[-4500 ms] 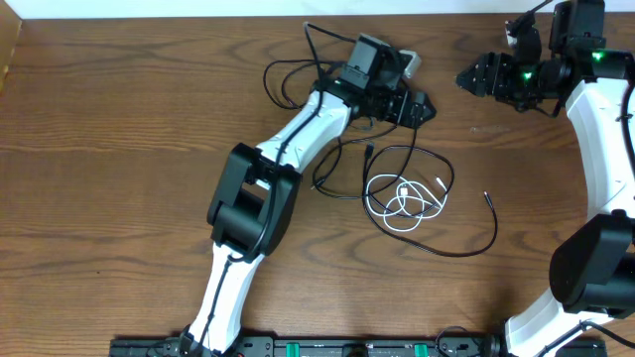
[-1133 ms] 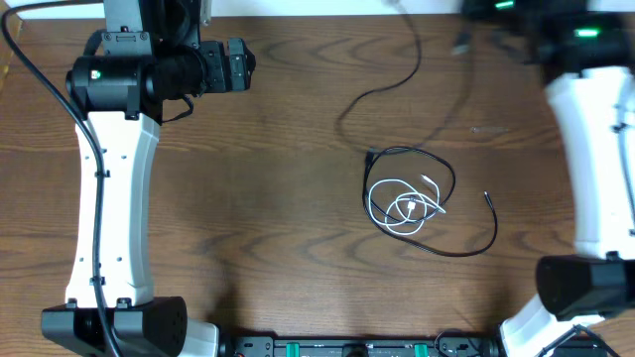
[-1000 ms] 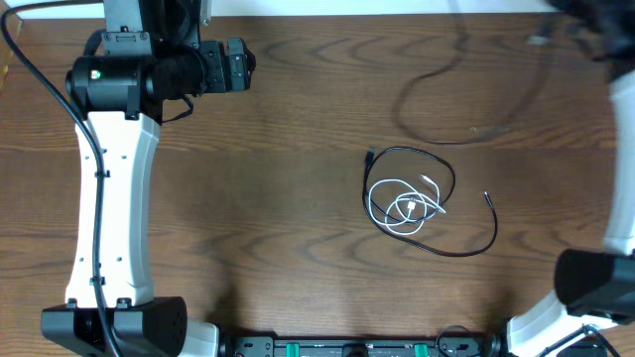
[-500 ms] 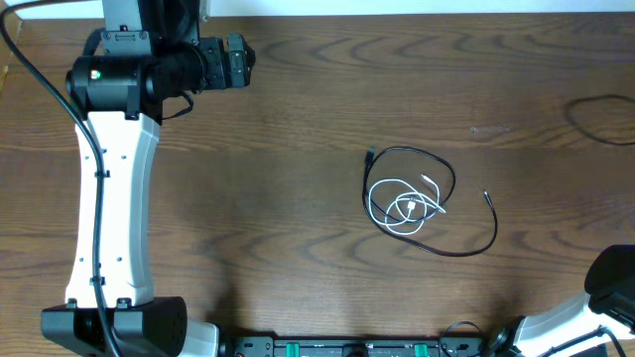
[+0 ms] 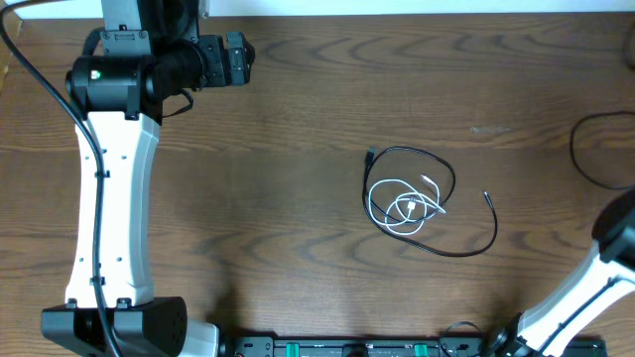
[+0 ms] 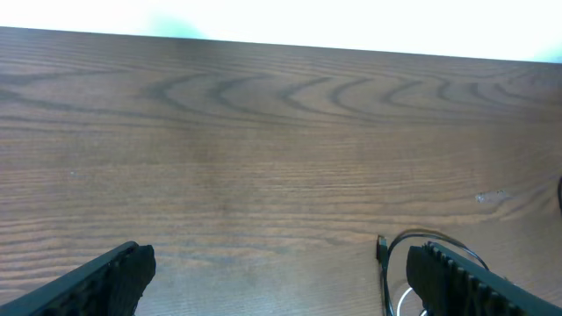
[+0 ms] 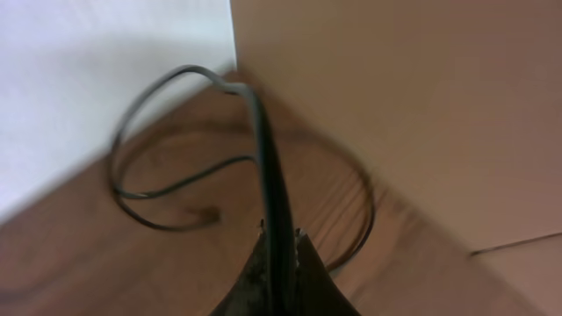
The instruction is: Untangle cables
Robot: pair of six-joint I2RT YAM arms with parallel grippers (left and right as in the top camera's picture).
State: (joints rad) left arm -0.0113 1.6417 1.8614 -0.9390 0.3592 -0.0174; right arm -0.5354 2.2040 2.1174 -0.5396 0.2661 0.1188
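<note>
In the middle of the table a black cable (image 5: 452, 177) loops around a smaller white cable (image 5: 389, 221) coiled inside it; its plug (image 6: 381, 248) and a bit of the white cable (image 6: 402, 304) show in the left wrist view. My left gripper (image 5: 244, 60) hovers open at the far left, well away from them, with nothing between its fingers (image 6: 105, 279). My right gripper (image 7: 281, 244) is shut on another black cable (image 7: 263, 149), whose loop (image 5: 577, 149) lies at the table's right edge. The right gripper itself is outside the overhead view.
The white left arm (image 5: 109, 198) stretches along the table's left side. Part of the right arm (image 5: 613, 253) shows at the bottom right corner. A tan board (image 7: 395, 105) and a white wall (image 7: 88, 79) stand behind the right gripper.
The right arm has swept off to the right, dragging the black cable from the top middle to the table's right edge. Over the last second the left arm has stayed still.
</note>
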